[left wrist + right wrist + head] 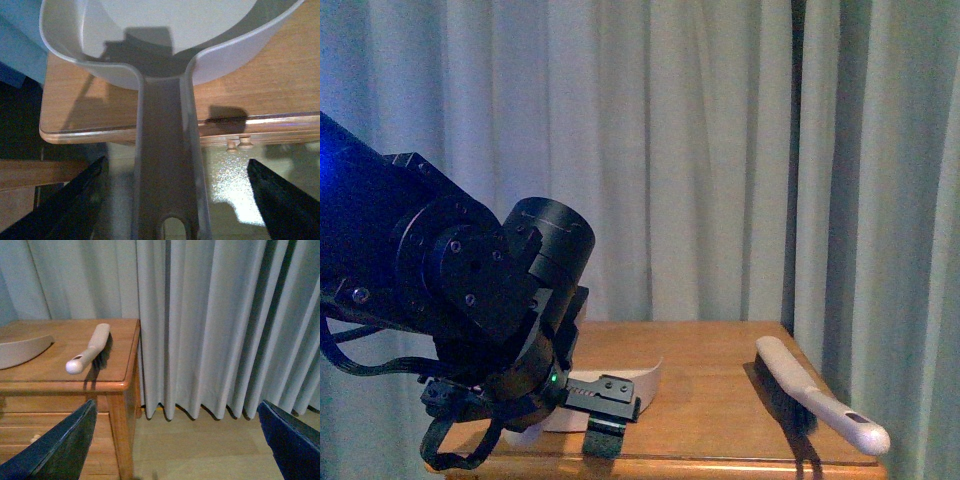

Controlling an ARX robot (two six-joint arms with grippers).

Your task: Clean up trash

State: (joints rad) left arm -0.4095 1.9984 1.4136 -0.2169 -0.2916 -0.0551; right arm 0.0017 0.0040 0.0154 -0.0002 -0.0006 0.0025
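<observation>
hanging wide on both sides of the handle of the pale grey plastic dustpan (165, 150), the left fingers (75, 200) look ready to grab it. right fingers (55, 445) are wide too, holding nothing. no trash shows.

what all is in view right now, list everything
dustpan: one, pale grey-white, on the table, handle sticking out past the front edge
brush: one, white handle, dark bristles, on the table's right side
table: one, orange-brown wood
curtains: pale grey, behind and beside the table
floor: tan
trash: none in view
left gripper: open, fingers either side of the dustpan handle
right gripper: open, holding nothing, off the table's right end
</observation>
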